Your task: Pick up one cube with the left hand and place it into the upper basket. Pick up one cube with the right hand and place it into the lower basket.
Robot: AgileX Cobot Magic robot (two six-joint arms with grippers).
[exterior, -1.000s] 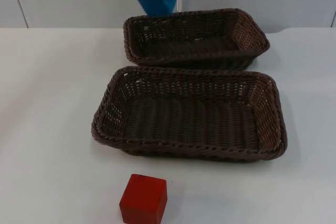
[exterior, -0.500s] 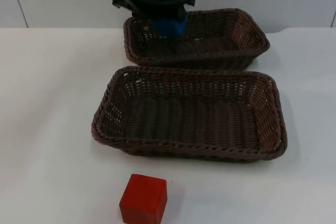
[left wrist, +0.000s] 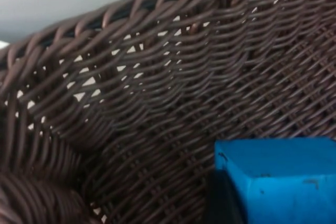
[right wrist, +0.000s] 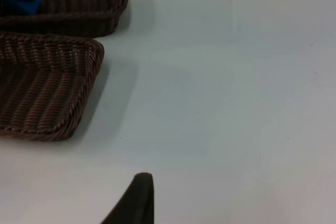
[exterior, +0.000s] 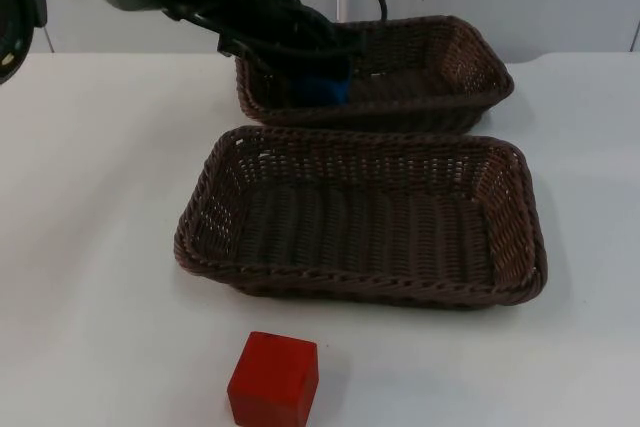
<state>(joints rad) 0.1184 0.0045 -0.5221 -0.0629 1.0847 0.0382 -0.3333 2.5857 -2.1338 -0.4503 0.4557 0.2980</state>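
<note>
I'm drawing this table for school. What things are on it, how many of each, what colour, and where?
upper basket: one, dark brown wicker, far side of the table by the wall.
lower basket: one, dark brown wicker, just in front of the upper basket.
blue cube: one, blue, down inside the upper basket, in the left gripper.
red cube: one, red, on the table at the near edge, in front of the lower basket.
table: one, white.
left gripper: black, reaching into the upper basket.
right gripper: black, waiting over bare table beside the baskets.

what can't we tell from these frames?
- Left gripper: top view, the arm hides its fingers inside the upper basket.
- Blue cube: left wrist view, cut off by the edge; whether it rests on the basket floor is unclear.
- Red cube: top view, lower part cut off.
</note>
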